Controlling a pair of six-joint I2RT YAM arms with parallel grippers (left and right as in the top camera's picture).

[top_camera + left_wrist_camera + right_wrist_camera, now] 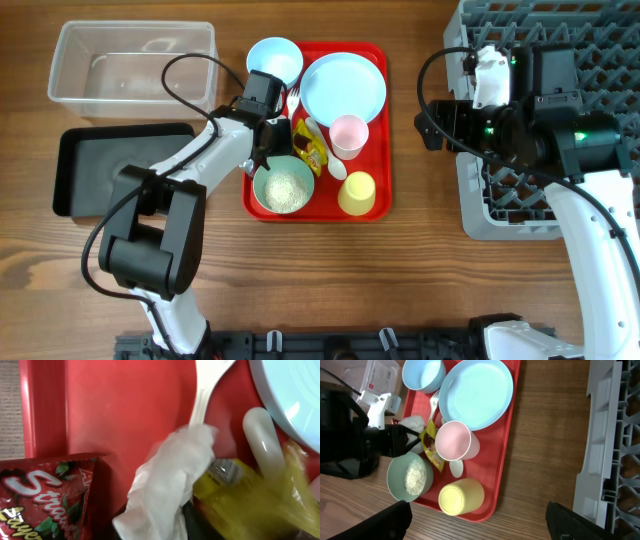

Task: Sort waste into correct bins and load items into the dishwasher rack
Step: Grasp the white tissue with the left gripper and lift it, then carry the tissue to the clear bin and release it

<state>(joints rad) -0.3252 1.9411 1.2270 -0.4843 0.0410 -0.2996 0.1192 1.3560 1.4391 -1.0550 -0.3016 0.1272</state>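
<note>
My left gripper is low over the red tray, shut on a crumpled white tissue beside the white fork. A red wrapper lies to its left. A yellow wrapper and the white spoon lie to its right. On the tray are a pale-blue bowl, a plate, a pink cup, a yellow cup and a bowl of rice. My right gripper is open and empty, over the table by the grey rack.
The clear tub stands at the back left, with the black tray in front of it. Both are left of the red tray. The rack's left edge is close to my right gripper.
</note>
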